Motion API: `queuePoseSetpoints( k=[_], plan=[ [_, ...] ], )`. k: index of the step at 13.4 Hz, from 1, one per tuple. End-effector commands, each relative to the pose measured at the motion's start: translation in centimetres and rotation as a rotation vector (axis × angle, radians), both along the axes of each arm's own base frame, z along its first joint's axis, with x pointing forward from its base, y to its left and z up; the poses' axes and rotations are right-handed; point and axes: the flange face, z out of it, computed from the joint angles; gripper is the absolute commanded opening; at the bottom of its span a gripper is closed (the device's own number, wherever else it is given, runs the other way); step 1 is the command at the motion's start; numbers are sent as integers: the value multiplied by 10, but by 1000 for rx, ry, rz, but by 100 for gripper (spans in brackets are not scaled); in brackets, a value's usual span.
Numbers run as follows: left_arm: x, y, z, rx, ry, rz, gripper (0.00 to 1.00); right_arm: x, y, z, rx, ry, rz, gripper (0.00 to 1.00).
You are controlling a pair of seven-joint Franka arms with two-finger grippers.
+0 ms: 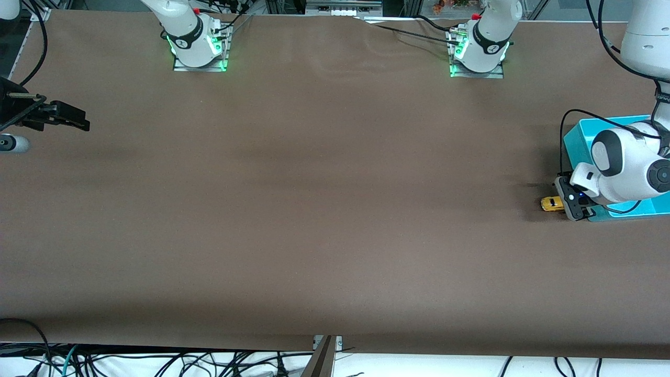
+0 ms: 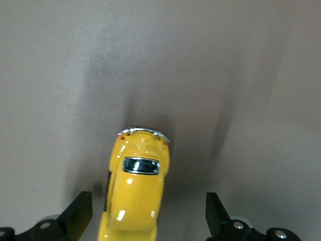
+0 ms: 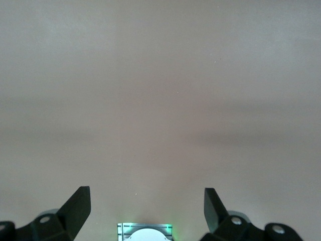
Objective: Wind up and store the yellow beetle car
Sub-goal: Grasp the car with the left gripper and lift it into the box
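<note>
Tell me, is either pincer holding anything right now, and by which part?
Nothing is held. The left pincer is open astride the yellow beetle car, fingers clear of its sides. The right pincer is open over bare table.

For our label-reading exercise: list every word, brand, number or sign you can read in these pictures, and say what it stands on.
None can be read.
Yellow beetle car: no lettering or plate shows.
Teal bin: plain.
Arm base rings: a small dark mark, too small to read.
Left gripper, open around the car, and right gripper, open over the brown table: no markings.
</note>
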Motion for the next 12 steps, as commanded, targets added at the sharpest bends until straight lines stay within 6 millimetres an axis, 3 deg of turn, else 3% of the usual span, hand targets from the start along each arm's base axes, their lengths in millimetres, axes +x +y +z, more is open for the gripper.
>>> queuePoseSetpoints(
  k=[1, 2, 3, 4, 6, 7, 10, 12],
  plan=[
    [0, 1, -5, 15, -17, -62, 89, -1, 3, 4, 13, -5, -8, 100],
    [-1, 5, -4, 16, -20, -56, 42, -1, 2, 4, 13, -5, -8, 100],
    [-1, 7, -5, 17, -21, -55, 15, -1, 2, 4, 13, -5, -8, 100],
    [0, 6, -3, 18, -23, -58, 1, -1, 2, 4, 13, -5, -8, 100],
    [3, 2, 8, 18, -25, -61, 0, -1, 1, 4, 13, -5, -9, 100],
    [6, -1, 22, 20, -24, -66, 0, -1, 2, 4, 13, -5, -8, 100],
    [9, -18, 81, 24, 26, -76, 0, -1, 0, 4, 13, -5, -11, 100],
    [1, -17, 121, 14, 116, -67, 0, 0, 1, 3, 13, -3, -11, 100]
  ],
)
